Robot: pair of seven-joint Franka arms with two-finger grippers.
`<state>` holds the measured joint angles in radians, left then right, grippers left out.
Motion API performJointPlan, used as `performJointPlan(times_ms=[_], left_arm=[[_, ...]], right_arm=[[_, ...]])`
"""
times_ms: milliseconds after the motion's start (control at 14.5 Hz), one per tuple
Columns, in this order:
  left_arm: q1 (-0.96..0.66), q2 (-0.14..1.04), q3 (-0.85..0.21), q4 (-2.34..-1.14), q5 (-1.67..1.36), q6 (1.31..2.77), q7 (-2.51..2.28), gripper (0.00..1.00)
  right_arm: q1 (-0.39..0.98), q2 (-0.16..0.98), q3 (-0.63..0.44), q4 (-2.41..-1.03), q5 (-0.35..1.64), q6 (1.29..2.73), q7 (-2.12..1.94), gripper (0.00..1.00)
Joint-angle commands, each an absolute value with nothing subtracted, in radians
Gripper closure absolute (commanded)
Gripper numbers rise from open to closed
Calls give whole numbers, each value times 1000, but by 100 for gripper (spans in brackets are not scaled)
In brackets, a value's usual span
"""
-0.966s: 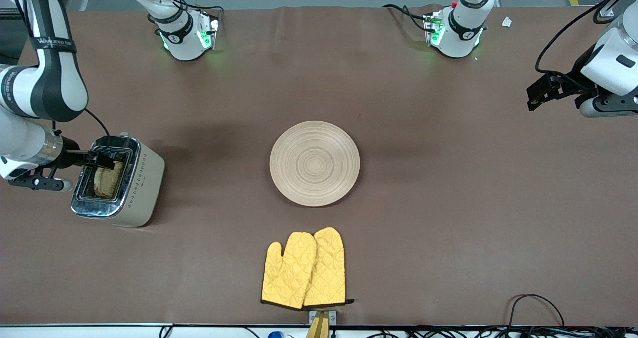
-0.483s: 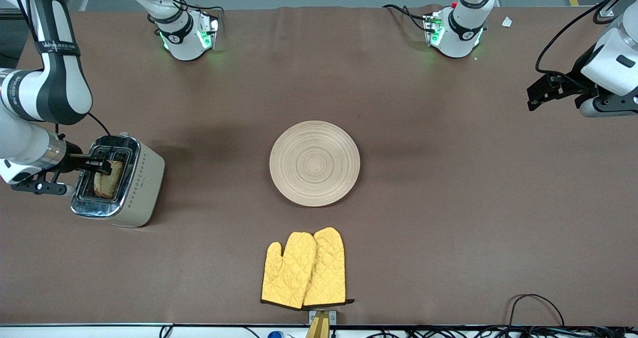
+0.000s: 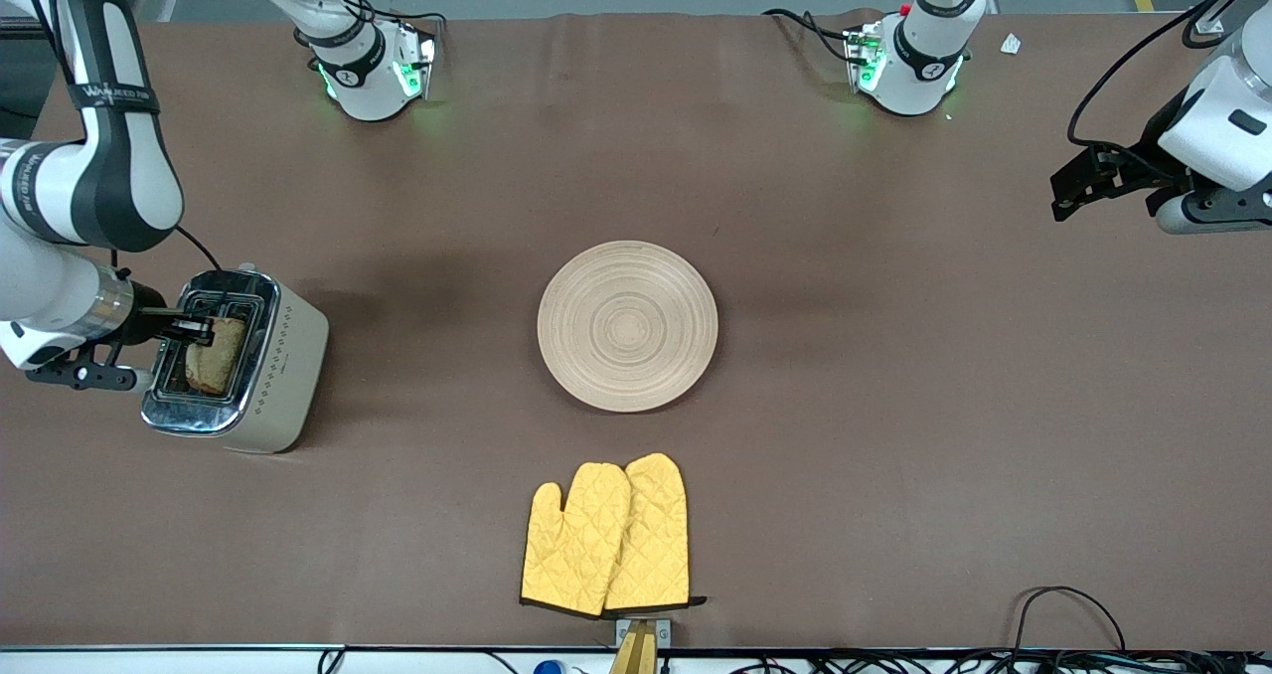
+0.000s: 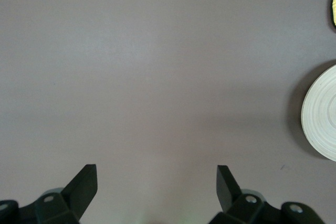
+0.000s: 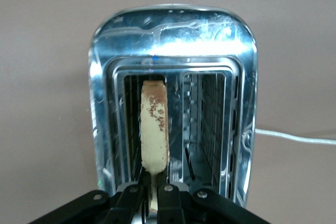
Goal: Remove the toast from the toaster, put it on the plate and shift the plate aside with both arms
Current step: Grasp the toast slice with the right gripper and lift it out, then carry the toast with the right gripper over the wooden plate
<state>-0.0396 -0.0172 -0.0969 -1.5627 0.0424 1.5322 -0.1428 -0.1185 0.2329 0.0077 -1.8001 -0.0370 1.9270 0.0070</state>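
The toast stands on edge in one slot of a silver and cream toaster at the right arm's end of the table. My right gripper is over the toaster and shut on the toast's upper edge. In the right wrist view the fingers pinch the slice, which sticks up out of the slot. The plate lies bare at the table's middle. My left gripper waits open and empty in the air over the left arm's end of the table; its wrist view shows the plate's edge.
Two yellow oven mitts lie nearer to the front camera than the plate. The toaster's second slot is empty. A white cable runs from the toaster. Cables lie along the front edge.
My right gripper has closed over the toaster, with the toast between its fingers. The toast shows a little more. The left arm has not moved.
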Motion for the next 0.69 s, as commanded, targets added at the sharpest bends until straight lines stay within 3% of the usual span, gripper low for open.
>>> performJointPlan(times_ms=[0, 276, 483, 621], left_arm=[[-34, -25, -101, -1559, 51, 1522, -138, 0], [-34, -25, -100, -1559, 51, 1522, -138, 0], [-34, -25, -100, -1560, 51, 1522, -138, 0], [-34, -26, -100, -1560, 51, 1522, -137, 0]], right_arm=[[-109, 158, 31, -1674, -17, 1754, 0, 98], [10, 146, 28, -1531, -21, 1591, 81, 98], [92, 155, 26, -1545, 68, 1623, 130, 100], [89, 156, 26, -1686, 225, 1756, 130, 100]])
